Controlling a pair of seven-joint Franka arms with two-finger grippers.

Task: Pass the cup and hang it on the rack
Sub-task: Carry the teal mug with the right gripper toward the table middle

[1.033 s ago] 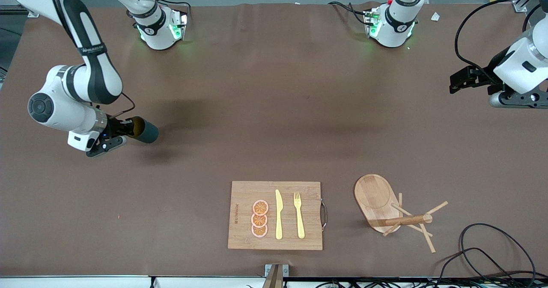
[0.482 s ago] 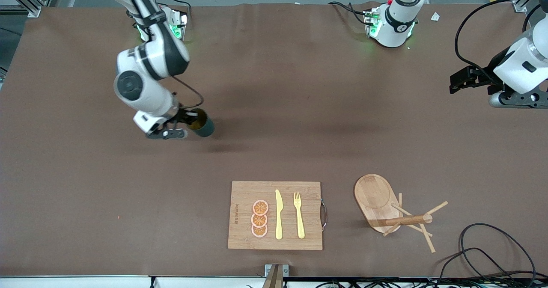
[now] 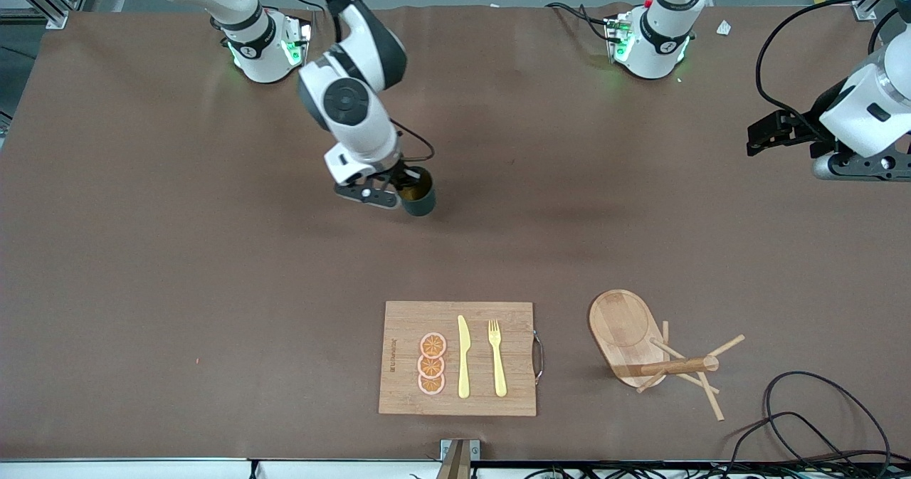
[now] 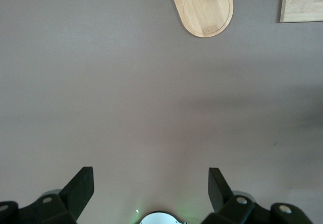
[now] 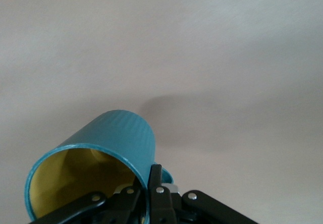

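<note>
Centrally in the front view, the right gripper (image 3: 404, 189) pinches the teal cup (image 3: 420, 193) above the table's middle; the rack (image 3: 644, 344) lies lower right. Left wrist view: left gripper (image 4: 151, 188) spread, waiting. Right wrist view: fingers (image 5: 156, 193) clamp the cup's rim.

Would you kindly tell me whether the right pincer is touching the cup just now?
Touching. The right wrist view shows the right pincer shut on the cup at its rim by the handle, carried tilted over the bare table.
</note>
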